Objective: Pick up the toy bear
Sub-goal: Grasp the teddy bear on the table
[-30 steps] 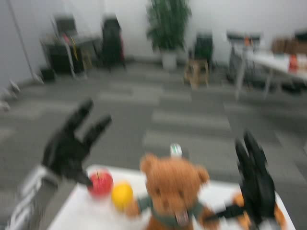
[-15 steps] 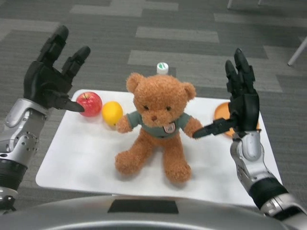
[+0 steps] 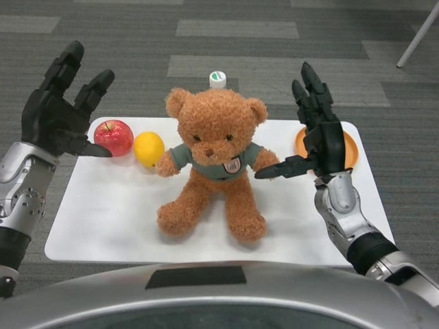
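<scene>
Toy bear [image 3: 214, 161] sits on white table [image 3: 103, 219] over grey carpet [image 3: 206, 34]; each robot hand spread, empty

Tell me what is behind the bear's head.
A white cap with a green mark shows just above the bear. Whatever it tops, probably a bottle, is hidden by the bear's head, so I cannot say what it is or where exactly it stands.

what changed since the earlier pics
Mostly the camera dipped down to the table. The right hand closed in beside the toy bear, thumb near its arm. The left hand stays raised and open. Nothing is held; the bear and fruit stayed put.
</scene>
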Motion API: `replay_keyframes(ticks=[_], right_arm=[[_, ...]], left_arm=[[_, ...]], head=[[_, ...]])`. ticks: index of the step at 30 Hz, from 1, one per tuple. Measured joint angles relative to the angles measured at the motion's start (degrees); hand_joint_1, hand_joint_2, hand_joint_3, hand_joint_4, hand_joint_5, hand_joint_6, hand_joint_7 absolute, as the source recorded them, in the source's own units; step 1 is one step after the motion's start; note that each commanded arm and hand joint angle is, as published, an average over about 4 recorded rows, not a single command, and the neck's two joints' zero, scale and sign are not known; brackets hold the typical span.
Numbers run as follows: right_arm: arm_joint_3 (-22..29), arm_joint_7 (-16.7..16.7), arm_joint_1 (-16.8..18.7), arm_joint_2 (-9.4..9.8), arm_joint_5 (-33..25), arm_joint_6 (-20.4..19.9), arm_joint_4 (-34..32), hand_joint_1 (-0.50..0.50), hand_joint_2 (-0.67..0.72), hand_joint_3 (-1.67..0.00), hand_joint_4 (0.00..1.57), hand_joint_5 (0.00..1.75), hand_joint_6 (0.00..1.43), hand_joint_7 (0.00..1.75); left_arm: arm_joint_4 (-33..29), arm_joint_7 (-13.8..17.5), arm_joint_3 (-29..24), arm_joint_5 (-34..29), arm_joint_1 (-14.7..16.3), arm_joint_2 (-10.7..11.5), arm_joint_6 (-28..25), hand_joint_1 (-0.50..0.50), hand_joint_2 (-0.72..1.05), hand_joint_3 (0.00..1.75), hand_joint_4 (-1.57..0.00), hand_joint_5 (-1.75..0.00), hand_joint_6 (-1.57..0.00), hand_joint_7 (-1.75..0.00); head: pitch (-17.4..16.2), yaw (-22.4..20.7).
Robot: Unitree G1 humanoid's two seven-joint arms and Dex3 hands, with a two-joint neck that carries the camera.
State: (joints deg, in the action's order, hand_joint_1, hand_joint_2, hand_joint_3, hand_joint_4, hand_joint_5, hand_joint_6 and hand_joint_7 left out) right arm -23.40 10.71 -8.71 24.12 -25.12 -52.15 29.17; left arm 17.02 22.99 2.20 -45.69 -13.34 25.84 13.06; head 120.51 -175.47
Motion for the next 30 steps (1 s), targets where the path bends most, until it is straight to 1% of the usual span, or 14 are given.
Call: replay_keyframes(ticks=[3, 7, 8, 11, 15, 18, 20, 23, 27, 30], right_arm=[[-2.07, -0.01, 0.17, -0.13, -0.07, 0.99, 0.92, -0.38, -0.16, 0.0, 0.0, 0.19, 0.0, 0.14], [-4.55, 0.0, 0.17, -0.88, -0.13, 1.78, 3.3, -0.38, -0.15, 0.0, 0.0, 0.29, 0.0, 0.14], [-4.96, 0.01, 0.12, -0.98, -0.13, 1.89, 3.75, -0.38, -0.15, 0.0, 0.0, 0.29, 0.0, 0.14], [-6.1, 0.03, -0.06, -1.18, -0.14, 2.47, 5.31, -0.38, -0.11, 0.0, 0.0, 0.29, 0.0, 0.14], [-7.49, 0.03, -0.54, -2.18, -0.13, 2.8, 8.4, -0.42, -0.1, 0.0, 0.0, 0.29, 0.0, 0.12], [-8.88, -0.02, -1.5, -2.67, -0.13, 2.82, 11.44, -0.42, -0.1, 0.0, 0.0, 0.29, 0.0, 0.1], [-9.95, -0.14, -2.31, -3.1, -0.12, 2.81, 13.71, -0.42, -0.1, 0.0, 0.0, 0.29, 0.0, 0.14], [-10.32, -0.64, -3.09, -3.95, -0.12, 2.8, 15.89, -0.42, -0.1, 0.0, 0.0, 0.29, 0.0, 0.14], [-10.32, -1.98, -4.31, -5.39, -0.1, 2.83, 18.92, -0.42, -0.03, 0.0, 0.0, 0.29, 0.0, 0.14], [-10.35, -2.78, -5.28, -6.06, -0.08, 2.81, 21.69, -0.42, -0.03, 0.0, 0.0, 0.29, 0.0, 0.14]], left_arm=[[0.73, 0.02, 0.65, 0.0, -0.5, 0.19, -0.02, -0.5, -0.02, 0.09, 0.0, -0.51, 0.0, 0.0], [0.97, 0.06, 1.7, -0.02, -1.27, 1.01, -0.03, -0.5, -0.02, 0.07, 0.0, -0.51, 0.0, 0.0], [1.0, 0.07, 1.91, -0.03, -1.39, 1.25, -0.03, -0.5, -0.02, 0.04, 0.0, -0.51, 0.0, 0.0], [1.08, 0.08, 2.67, -0.03, -1.69, 1.63, -0.03, -0.5, -0.02, 0.07, 0.0, -0.51, 0.0, 0.0], [1.12, 0.08, 4.63, 0.01, -2.34, 1.84, -0.03, -0.5, -0.02, 0.09, 0.0, -0.51, 0.0, 0.0], [1.13, 0.08, 6.71, 0.59, -2.9, 2.33, -0.06, -0.5, -0.02, 0.09, 0.0, -0.51, 0.0, 0.0], [1.15, 0.08, 8.41, 1.27, -3.36, 2.86, -0.11, -0.5, 0.01, 0.09, 0.0, -0.51, 0.0, 0.0], [1.17, 0.09, 10.07, 1.63, -4.07, 3.54, -0.15, -0.5, 0.07, 0.09, 0.0, -0.51, 0.0, 0.0], [1.17, 0.09, 11.47, 1.76, -4.22, 3.8, -0.31, -0.5, 0.07, 0.09, 0.0, -0.51, 0.0, 0.0], [1.17, 0.1, 12.04, 1.77, -4.23, 3.81, -0.48, -0.5, 0.07, 0.09, 0.0, -0.51, 0.0, 0.0]], head=[[0.06, 0.37], [0.09, 0.68], [0.13, 0.76], [0.24, 0.92], [0.29, 0.97], [0.35, 1.04], [0.42, 1.01], [0.54, 1.08], [0.65, 1.27], [0.71, 1.32]])
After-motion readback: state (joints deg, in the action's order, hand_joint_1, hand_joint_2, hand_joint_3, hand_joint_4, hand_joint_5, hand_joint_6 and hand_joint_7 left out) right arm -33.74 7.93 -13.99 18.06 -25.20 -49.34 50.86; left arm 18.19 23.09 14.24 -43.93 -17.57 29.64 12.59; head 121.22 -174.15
